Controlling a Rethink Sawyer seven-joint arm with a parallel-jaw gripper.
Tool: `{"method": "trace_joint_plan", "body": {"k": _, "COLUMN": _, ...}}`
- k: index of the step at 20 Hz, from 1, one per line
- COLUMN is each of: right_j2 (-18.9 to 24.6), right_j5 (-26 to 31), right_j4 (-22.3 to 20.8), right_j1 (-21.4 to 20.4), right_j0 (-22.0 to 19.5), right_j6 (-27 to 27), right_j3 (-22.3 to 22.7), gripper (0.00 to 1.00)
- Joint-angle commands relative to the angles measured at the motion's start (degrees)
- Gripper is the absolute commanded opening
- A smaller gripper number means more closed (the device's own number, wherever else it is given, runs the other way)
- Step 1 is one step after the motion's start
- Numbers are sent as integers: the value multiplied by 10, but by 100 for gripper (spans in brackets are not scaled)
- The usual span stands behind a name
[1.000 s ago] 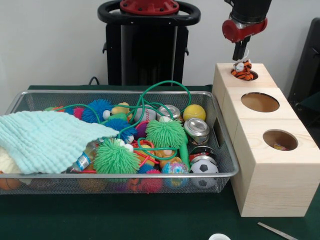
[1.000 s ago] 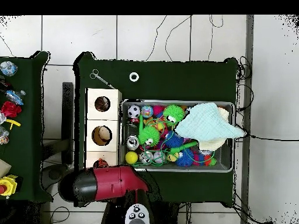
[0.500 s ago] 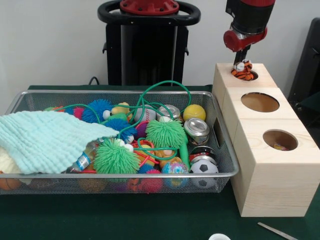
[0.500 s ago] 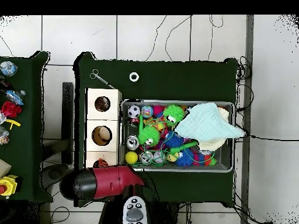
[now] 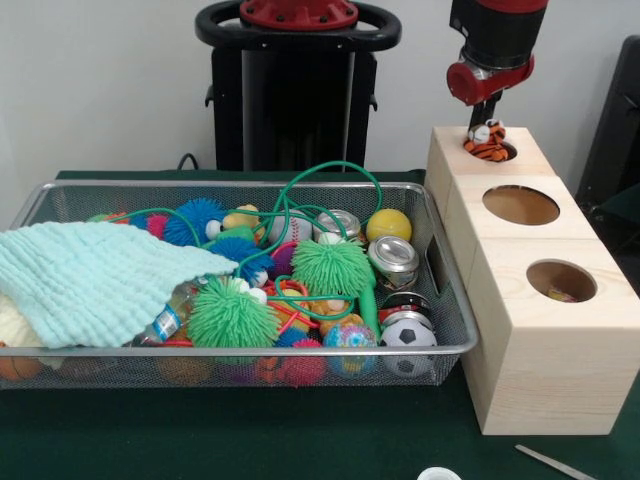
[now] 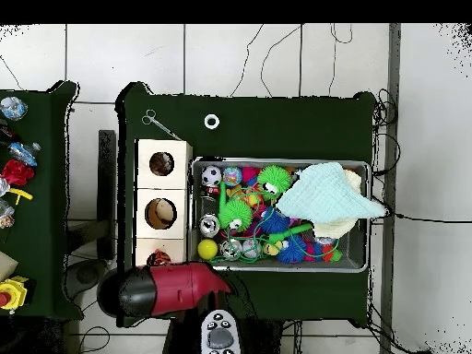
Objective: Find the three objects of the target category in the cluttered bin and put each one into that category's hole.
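A small orange-and-black striped tiger toy (image 5: 485, 140) sits in the mouth of the far hole (image 5: 497, 151) of the wooden block (image 5: 545, 330), its head sticking above the rim. My gripper (image 5: 487, 112) hangs directly over the tiger, its tip at or just above the toy's head. The overhead view hides the gripper under my red arm (image 6: 171, 288), beside the block's nearest hole (image 6: 159, 257), where a bit of orange shows. The wire bin (image 5: 300, 352) holds spiky rubber balls, a soccer ball (image 5: 408, 334), a yellow ball (image 5: 388, 224), cans (image 5: 392, 256) and a green cord.
A pale green cloth (image 5: 95, 280) covers the bin's left part. The block's middle hole (image 5: 520, 204) and near hole (image 5: 560, 279) are open. A metal tool (image 5: 556, 462) and a white ring (image 5: 438, 474) lie on the green table near its front edge.
My wrist has straightened and come down slightly over the far hole. The tiger has stayed about where it was in the hole's mouth.
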Motion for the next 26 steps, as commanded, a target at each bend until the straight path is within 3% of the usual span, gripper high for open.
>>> {"method": "trace_joint_plan", "body": {"k": 1, "right_j2": 86, "right_j5": -182, "right_j4": -14, "right_j1": -7, "right_j0": -35, "right_j6": 84, "right_j3": -37, "gripper": 0}}
{"method": "trace_joint_plan", "body": {"k": 13, "right_j2": 81, "right_j5": -230, "right_j4": -27, "right_j1": -5, "right_j0": -29, "right_j6": 111, "right_j3": -33, "gripper": 0}}
{"method": "trace_joint_plan", "body": {"k": 26, "right_j2": 68, "right_j5": -87, "right_j4": 6, "right_j1": -97, "right_j0": -18, "right_j6": 100, "right_j3": -28, "gripper": 0}}
